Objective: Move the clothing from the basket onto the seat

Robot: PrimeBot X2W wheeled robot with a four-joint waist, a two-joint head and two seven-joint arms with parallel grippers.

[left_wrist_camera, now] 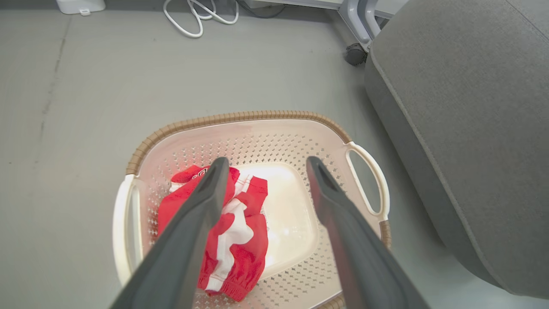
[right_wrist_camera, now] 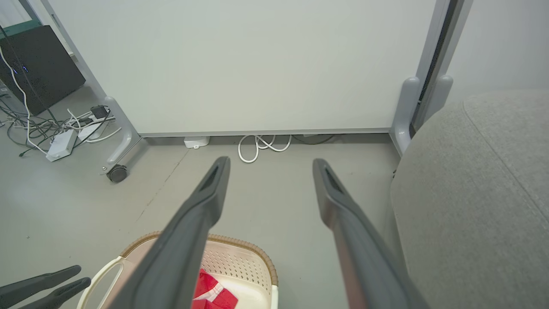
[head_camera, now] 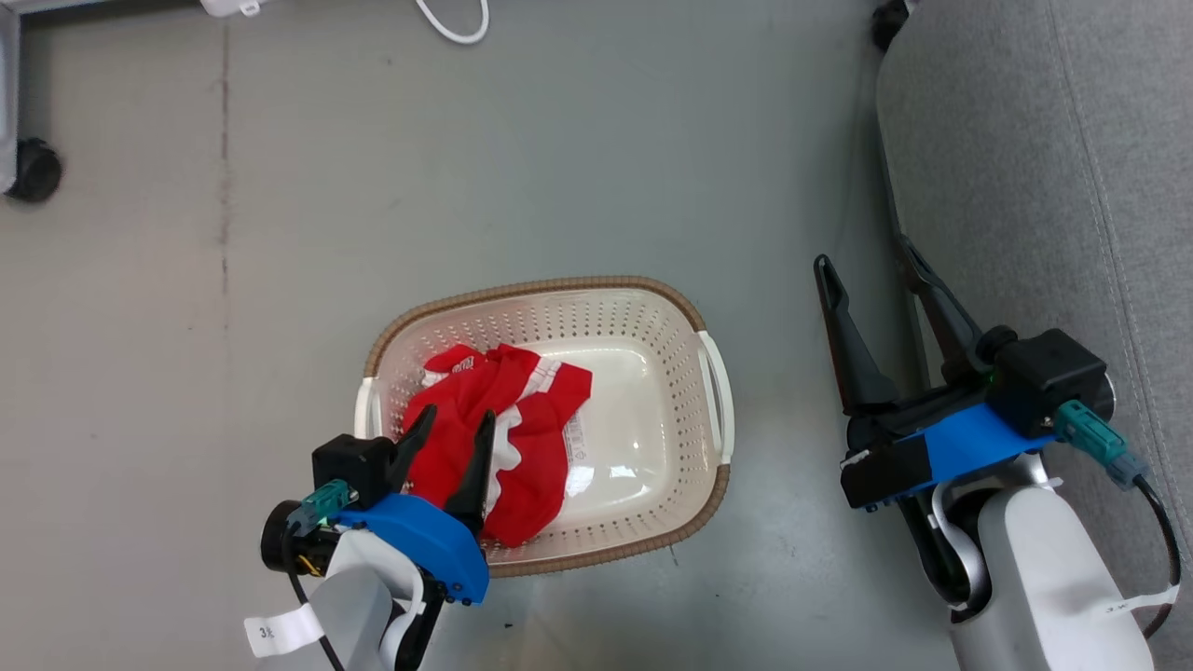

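Grey floor (head_camera: 559,140) carries everything, with a pale partition panel (right_wrist_camera: 257,64) along its far edge. The seat (head_camera: 1025,140) takes the floor's right edge; no cloth lies on the part that shows. The basket (head_camera: 550,284) stands left of the seat, with a strip of floor between them.

The clothing (head_camera: 503,419) is one red bundle with white stripes, crumpled in the basket's left half toward its near-left corner. I cannot tell whether it is one garment or two.

- Left gripper (head_camera: 459,413): over the bundle, jaws parted, nothing held. Contact with the cloth: cannot tell.
- Right gripper (head_camera: 864,253): above the floor strip, jaws wide apart, empty.

Step, as judged: approach for the pick-up.

Next, you would lower the left jaws astride a thick fold, close, lift above the rim, and carry right.

In your way are the basket's right wall and handle (head_camera: 716,391), and your own right gripper on the path to the seat. A trailing end may catch the rim.

The white cable (head_camera: 454,28) and caster (head_camera: 35,170) sit near the floor's far edge, well apart from the work.
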